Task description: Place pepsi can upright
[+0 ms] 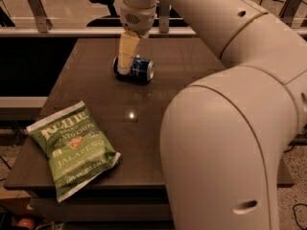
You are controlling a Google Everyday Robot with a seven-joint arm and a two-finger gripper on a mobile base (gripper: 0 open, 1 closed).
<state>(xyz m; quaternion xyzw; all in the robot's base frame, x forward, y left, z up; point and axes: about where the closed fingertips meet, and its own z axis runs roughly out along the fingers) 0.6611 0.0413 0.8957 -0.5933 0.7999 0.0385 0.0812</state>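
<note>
The pepsi can, dark blue with a silver end facing right, lies on its side at the far middle of the dark table. My gripper hangs down from the white arm and reaches the can's left end, covering that part of it. The can rests on the table.
A green jalapeño chip bag lies flat near the table's front left corner. The arm's large white body fills the right side of the view and hides the table's right part. A railing and a chair stand behind the table.
</note>
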